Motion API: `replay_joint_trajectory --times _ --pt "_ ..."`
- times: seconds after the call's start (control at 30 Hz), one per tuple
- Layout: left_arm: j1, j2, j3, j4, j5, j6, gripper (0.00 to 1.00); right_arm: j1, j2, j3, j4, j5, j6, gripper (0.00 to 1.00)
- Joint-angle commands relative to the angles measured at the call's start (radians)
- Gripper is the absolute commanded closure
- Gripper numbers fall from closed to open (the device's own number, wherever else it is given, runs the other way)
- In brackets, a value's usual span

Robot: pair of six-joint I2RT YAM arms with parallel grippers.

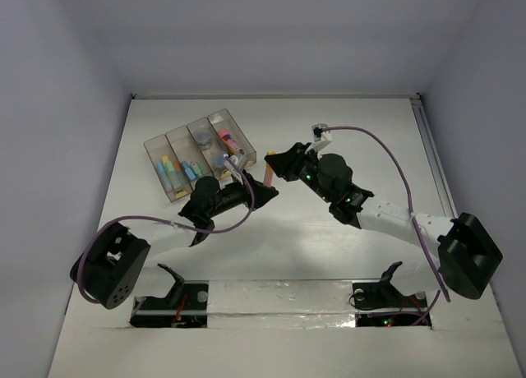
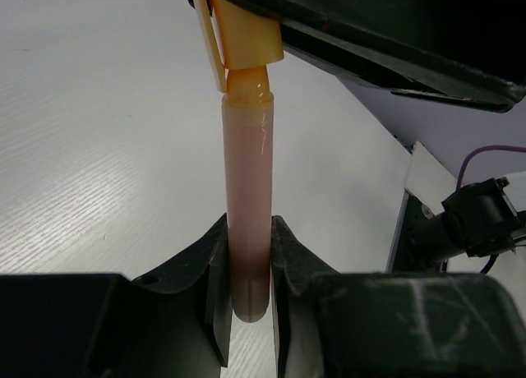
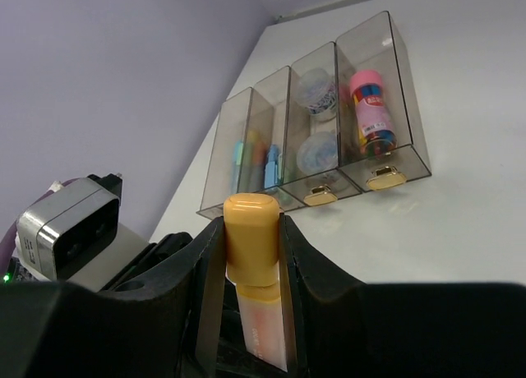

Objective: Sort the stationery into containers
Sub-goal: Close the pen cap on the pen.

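Left fingers (image 2: pixel 212 271) pinch the barrel of a pale-orange plastic marker (image 2: pixel 249 172); right fingers (image 3: pixel 205 255) pinch its yellow-orange cap (image 3: pixel 253 226). A smoky clear four-compartment tray (image 3: pixel 403 90) sits on the white desk (image 1: pixel 345 131), just far-left.

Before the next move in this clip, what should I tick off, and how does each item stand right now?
1. Left fingers shut on the orange marker at its barrel end: ok.
2. Right fingers clamped on its cap: ok.
3. Cap fully seated on the barrel: cannot tell.
4. Marker lifted clear of the table: ok.
5. Tray upright, all four compartments open on top: ok.
6. Free room left in a pen compartment: cannot tell.
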Motion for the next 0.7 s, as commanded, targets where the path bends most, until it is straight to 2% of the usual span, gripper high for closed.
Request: replay_joint_trajectory --times 0.0,0.23,0.43,0.67 --pt "0.024 -0.076 0.015 0.108 -0.096 -0.024 1.0 0.054 -0.055 -0.024 -0.06 -0.025 0.006 1.0" --pt "0.013 -0.11 0.011 0.066 -0.138 -0.031 1.0 0.063 -0.11 -0.008 -0.21 0.092 -0.051 1.0" --pt "-0.031 -0.067 0.054 0.08 -0.167 -0.036 1.0 0.081 -0.119 0.003 -0.233 0.093 -0.079 1.0" --pt "-0.031 -0.058 0.101 0.068 -0.182 -0.019 1.0 0.109 -0.116 -0.036 -0.21 0.057 -0.04 1.0"
